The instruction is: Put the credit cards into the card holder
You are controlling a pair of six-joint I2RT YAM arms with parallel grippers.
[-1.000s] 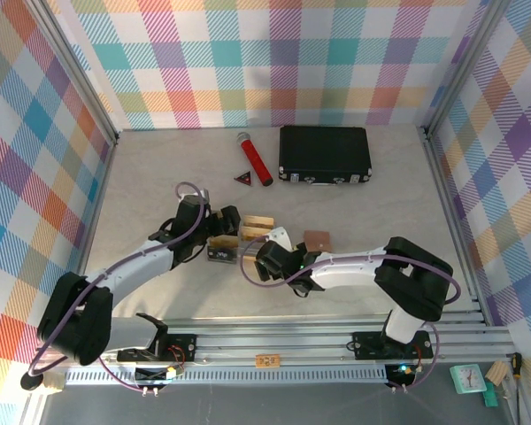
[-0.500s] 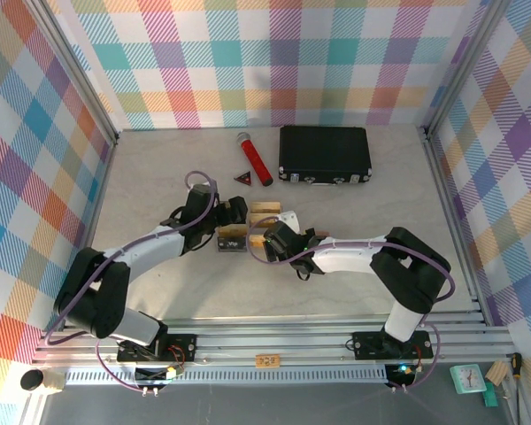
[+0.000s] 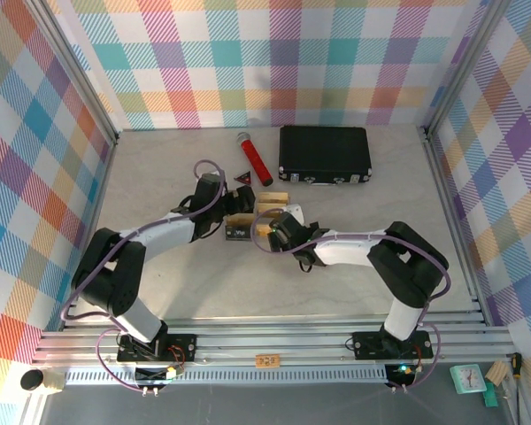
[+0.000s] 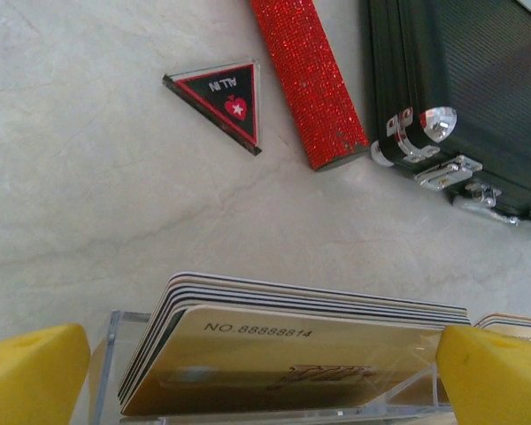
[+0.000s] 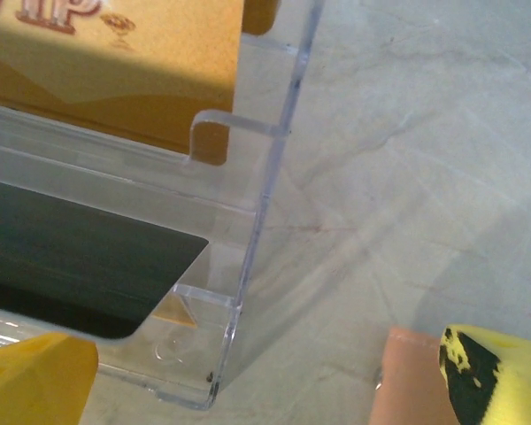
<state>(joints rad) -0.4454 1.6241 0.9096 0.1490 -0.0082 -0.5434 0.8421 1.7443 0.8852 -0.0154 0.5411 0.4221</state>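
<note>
The left gripper (image 4: 265, 376), wide open and empty, straddles the stack of gold-tan credit cards (image 4: 283, 350) standing in the clear plastic tray (image 4: 106, 350). The right gripper (image 5: 265, 381), also open, hovers at the tray's corner, near the flat reddish-brown card holder (image 5: 414, 382) beside the tray. I think no card is transferred yet.

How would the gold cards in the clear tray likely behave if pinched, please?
The cards look thin, stiff and glossy, so they would probably stay flat but may slide apart. They lean loosely in the clear tray, so a push might tip them.
</note>
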